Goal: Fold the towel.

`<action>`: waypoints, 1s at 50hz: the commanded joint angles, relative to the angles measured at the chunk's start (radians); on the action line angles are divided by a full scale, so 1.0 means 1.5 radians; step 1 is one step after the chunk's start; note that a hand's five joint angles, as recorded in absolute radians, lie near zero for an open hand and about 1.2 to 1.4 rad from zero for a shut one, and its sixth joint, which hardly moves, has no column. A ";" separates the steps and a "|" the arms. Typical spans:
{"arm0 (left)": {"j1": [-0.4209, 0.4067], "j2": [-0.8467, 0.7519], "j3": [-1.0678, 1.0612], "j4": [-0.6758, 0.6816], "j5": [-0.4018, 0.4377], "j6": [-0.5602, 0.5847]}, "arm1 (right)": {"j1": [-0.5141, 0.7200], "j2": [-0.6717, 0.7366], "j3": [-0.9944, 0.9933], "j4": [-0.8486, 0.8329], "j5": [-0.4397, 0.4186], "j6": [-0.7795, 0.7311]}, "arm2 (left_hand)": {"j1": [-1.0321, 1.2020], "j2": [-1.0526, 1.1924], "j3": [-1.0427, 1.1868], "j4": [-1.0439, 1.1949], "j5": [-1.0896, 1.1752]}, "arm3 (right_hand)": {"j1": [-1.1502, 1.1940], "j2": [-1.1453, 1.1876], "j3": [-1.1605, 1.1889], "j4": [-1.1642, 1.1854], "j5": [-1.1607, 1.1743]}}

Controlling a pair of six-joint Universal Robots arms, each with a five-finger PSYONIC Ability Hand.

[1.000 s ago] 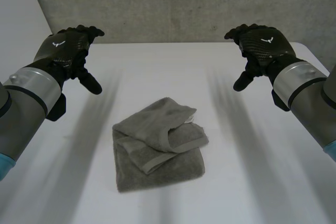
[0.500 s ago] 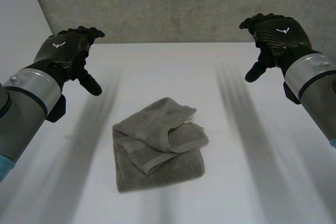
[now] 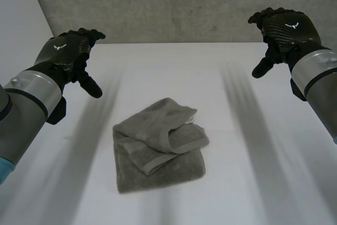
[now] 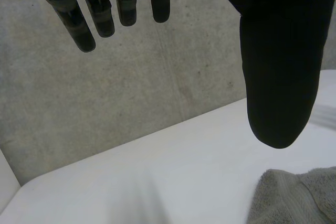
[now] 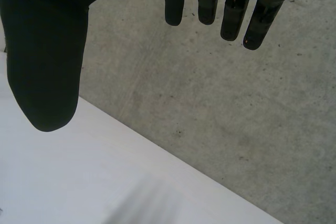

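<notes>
The grey towel (image 3: 158, 148) lies loosely folded on the white table (image 3: 253, 183). Above and well apart from the towel, one to each side, the left hand (image 3: 66, 51) and right hand (image 3: 284, 27) hover with fingers relaxed and wide, both empty.

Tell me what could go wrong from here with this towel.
The towel lies in an uneven bundle with a loose top layer, which may slump open. The left hand and right hand hover open, well off it; a grab could catch one layer alone and undo the fold.
</notes>
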 commanded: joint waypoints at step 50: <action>0.041 0.000 -0.018 -0.001 0.010 0.001 | 0.246 0.355 -0.151 -0.010 -0.156 -0.285 | 0.039 0.039 0.039 0.038 0.020 | 0.792 0.780 0.785 0.773 0.768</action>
